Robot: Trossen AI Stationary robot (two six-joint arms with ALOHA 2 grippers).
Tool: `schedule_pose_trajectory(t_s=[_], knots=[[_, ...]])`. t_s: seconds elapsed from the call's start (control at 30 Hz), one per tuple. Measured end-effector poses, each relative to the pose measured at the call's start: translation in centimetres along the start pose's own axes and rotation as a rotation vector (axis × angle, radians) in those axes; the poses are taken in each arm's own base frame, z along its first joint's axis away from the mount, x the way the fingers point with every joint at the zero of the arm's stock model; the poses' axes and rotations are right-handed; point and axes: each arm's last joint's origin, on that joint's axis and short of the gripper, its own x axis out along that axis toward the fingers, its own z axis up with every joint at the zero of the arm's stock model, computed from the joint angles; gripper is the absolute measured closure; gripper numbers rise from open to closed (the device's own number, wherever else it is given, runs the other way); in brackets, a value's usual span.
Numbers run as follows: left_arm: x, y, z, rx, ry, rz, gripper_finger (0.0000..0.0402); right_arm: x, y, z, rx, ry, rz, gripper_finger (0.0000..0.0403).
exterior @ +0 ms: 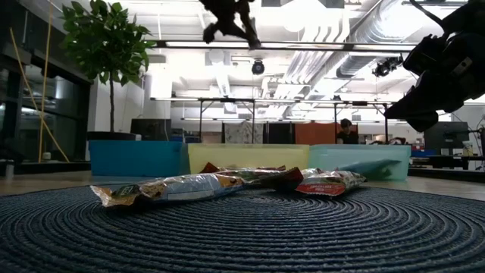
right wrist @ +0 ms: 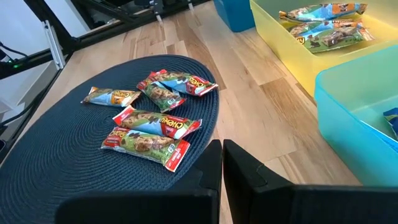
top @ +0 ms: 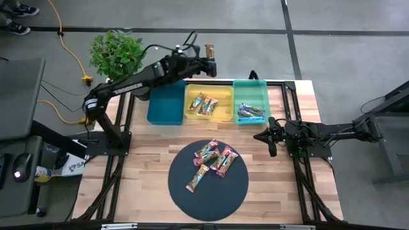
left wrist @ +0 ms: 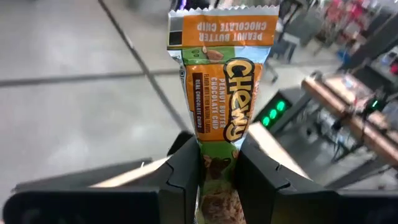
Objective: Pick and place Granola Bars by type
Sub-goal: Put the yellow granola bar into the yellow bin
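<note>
The orange granola bar (left wrist: 224, 99) carried "CHEWY", "PEANUT BUTTER CHOCOLATE CHIP" beside it, and the same flavour words upside down along its top seam. "Chewy" also showed on a red-wrapped bar (right wrist: 163, 124).

Granola Bars (right wrist: 151, 129) showing glossy, crinkly foil-type wrappers w/ shine. Mat (right wrist: 74, 168) looking matt, coarse ribbed weave. Worktop (right wrist: 261, 112) showing smooth pale wood planks. Trays (right wrist: 348, 99) beside mat looking smooth semi-gloss plastic. Left hand (left wrist: 217, 177) looking matt dark plastic.

You're in an open lab-workshop: exposed ceiling ducts (exterior: 364, 30) at one o'clock, workbenches (exterior: 250, 121) dead ahead, a seated person (exterior: 346, 130) behind.
</note>
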Motion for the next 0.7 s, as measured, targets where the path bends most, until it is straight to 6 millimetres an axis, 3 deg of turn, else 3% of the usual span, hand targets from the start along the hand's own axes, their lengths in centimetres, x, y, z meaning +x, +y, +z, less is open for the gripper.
schedule_pose_trajectory(t_s=[0.43,0.7], knots=[[5.1,-1.2,1.1,-0.01,0.278,0.141,0.0315,0.0,0.0,0.0,0.0,0.002,0.003,0.0402],[8.8,-0.5,-3.1,-0.03,0.454,0.178,0.0315,0.0,0.0,0.0,0.0,0.001,0.001,0.0402]])
